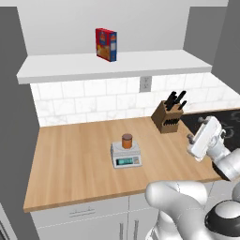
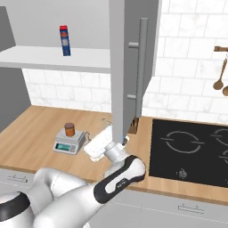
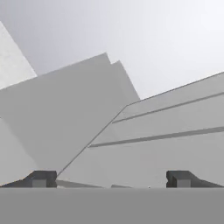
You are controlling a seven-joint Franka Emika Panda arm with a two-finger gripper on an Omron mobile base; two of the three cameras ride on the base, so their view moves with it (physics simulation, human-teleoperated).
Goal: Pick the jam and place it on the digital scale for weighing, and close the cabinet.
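The orange jam [image 1: 127,140] [image 2: 69,129] with its brown lid stands upright on the platform of the light-grey digital scale [image 1: 125,158] [image 2: 68,142], mid-counter. The cabinet [image 1: 70,68] above is open, and its door [image 2: 118,67] juts out edge-on toward me with a long bar handle [image 2: 142,67]. My gripper [image 1: 194,129] [image 2: 95,130] hovers over the counter to the right of the scale, just below and left of the door's lower edge. It is tilted upward and open with nothing held. The fingertips [image 3: 41,179] stand wide apart before pale grey cabinet panels.
A red-and-blue box [image 1: 106,44] [image 2: 65,40] stands on the cabinet shelf. A knife block [image 1: 168,116] sits against the tiled wall, with a black hob [image 2: 191,147] to its right. Wooden utensils [image 2: 219,75] hang on the wall. Drawers [image 1: 79,213] run under the counter.
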